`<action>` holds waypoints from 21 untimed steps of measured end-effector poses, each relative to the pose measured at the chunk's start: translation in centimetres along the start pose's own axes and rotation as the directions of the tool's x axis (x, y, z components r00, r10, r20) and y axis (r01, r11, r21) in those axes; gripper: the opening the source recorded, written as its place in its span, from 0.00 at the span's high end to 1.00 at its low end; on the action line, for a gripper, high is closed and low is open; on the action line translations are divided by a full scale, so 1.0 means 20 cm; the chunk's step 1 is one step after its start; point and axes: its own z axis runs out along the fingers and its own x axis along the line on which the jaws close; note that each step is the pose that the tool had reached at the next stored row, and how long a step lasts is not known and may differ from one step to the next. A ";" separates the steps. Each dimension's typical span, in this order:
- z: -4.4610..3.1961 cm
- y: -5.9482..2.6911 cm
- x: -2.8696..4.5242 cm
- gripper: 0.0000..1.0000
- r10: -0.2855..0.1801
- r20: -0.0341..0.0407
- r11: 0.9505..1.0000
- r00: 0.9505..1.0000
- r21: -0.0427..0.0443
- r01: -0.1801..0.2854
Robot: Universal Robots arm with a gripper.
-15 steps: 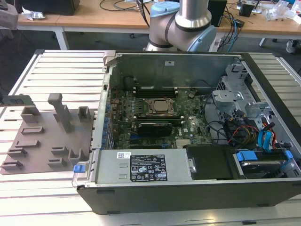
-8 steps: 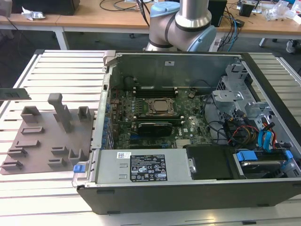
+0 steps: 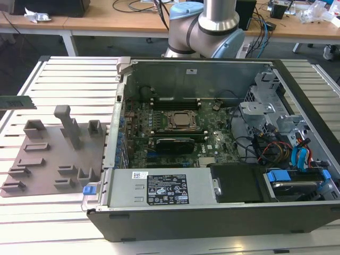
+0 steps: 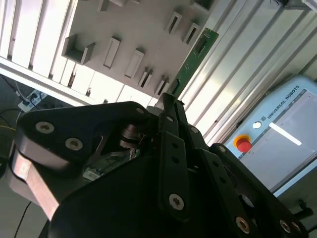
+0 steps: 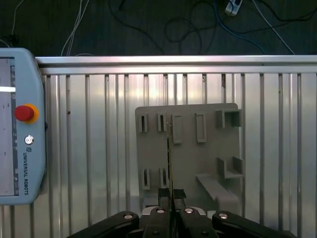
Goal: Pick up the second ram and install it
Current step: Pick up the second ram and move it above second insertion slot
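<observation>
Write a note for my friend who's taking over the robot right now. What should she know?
Gripper: shut on the second ram, held edge-on above the grey tray.
Done: the ram is picked up and off the tray.
Left: it is not yet installed on the motherboard inside the open computer case, which sits beside the tray.

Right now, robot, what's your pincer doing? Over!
Pincer shut on the second ram. Ram in the air above the grey tray. Open computer case stands to the exterior view's right.
</observation>
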 end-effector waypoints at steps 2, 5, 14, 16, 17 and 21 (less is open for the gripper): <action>0.001 -0.054 -0.001 0.87 0.000 0.000 1.000 1.000 0.000 0.000; 0.001 -0.169 -0.001 0.87 0.000 0.000 1.000 1.000 -0.001 0.000; 0.000 -0.479 -0.004 0.87 0.000 0.000 1.000 1.000 -0.002 0.000; 0.000 -0.542 -0.005 0.87 0.000 0.000 1.000 1.000 -0.003 0.000; 0.000 -0.566 -0.005 0.87 0.000 0.000 1.000 1.000 -0.003 0.000; 0.000 -0.673 -0.006 0.87 0.000 0.000 1.000 1.000 -0.004 0.000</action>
